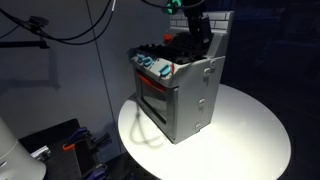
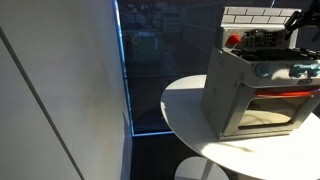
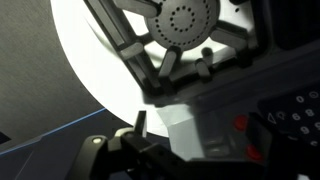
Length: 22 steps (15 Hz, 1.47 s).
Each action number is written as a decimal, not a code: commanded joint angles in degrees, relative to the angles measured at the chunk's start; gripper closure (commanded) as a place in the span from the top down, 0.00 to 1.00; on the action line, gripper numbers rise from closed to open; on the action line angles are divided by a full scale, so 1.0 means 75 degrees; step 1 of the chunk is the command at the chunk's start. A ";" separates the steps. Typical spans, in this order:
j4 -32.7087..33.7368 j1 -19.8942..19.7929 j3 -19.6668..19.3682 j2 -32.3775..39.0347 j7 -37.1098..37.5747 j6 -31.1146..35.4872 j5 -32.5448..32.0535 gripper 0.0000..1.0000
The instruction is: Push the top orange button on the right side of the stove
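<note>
- The round white desk (image 1: 250,130) fills the foreground in both exterior views, lit brightly against a dark room.
- The stove (image 1: 195,100) stands upright on the desk, off centre. A broad bare stretch of desk lies beside its plain grey side wall, and its door side is closer to the desk's rim.
- The oven door (image 1: 155,100) has a window and is closed. A red handle shows along the door's top in an exterior view (image 2: 275,95).
- Blue knobs (image 1: 152,66) sit in a row above the door, along the front edge of the stovetop.
- In the wrist view a round dotted burner (image 3: 185,20) lies under a dark grate. A dark button panel (image 3: 295,120) is off to one side, with a small red spot (image 3: 240,125) beside it.
- The claw (image 1: 197,38) hangs over the back part of the stovetop, close above it. Its jaws stand wide open, but it is dark against dark parts, so I cannot tell whether it touches anything.
- The white brick-pattern back (image 2: 255,15) rises behind the stovetop, farthest from the door.
</note>
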 commanded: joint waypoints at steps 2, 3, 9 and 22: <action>-0.0110 0.0078 -0.0015 -0.0318 -0.0564 -0.0518 0.0356 1.00; -0.0112 0.0086 -0.0011 -0.0344 -0.0650 -0.0605 0.0405 1.00; -0.0086 0.0099 0.0050 -0.0583 -0.1552 -0.1522 0.0795 1.00; -0.0077 0.0200 0.0236 -0.1698 -0.2278 -0.4153 0.0891 1.00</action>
